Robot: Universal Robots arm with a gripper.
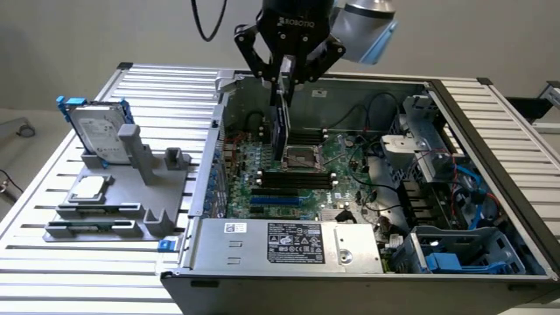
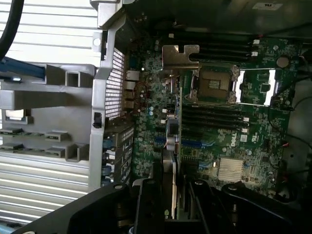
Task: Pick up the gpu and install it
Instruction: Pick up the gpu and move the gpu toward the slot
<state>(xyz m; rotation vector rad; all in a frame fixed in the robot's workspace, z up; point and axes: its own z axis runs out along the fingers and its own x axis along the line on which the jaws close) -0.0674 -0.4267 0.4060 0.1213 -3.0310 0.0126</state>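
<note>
Exterior view's left: hard drive (image 1: 94,128) upright in the grey fixture (image 1: 131,197) on the slatted desk (image 1: 52,262). Centre: tool (image 1: 285,80) clenched on the gpu (image 1: 282,125) at its upper edge. The card hangs vertically directly beneath the tool, inside the open computer case (image 1: 486,164), over the motherboard (image 1: 350,184).

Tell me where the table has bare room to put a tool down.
In the exterior view the table is bare beyond the grey fixture and on its near side. The open case is crowded; the gripper holds the gpu above its board.
</note>
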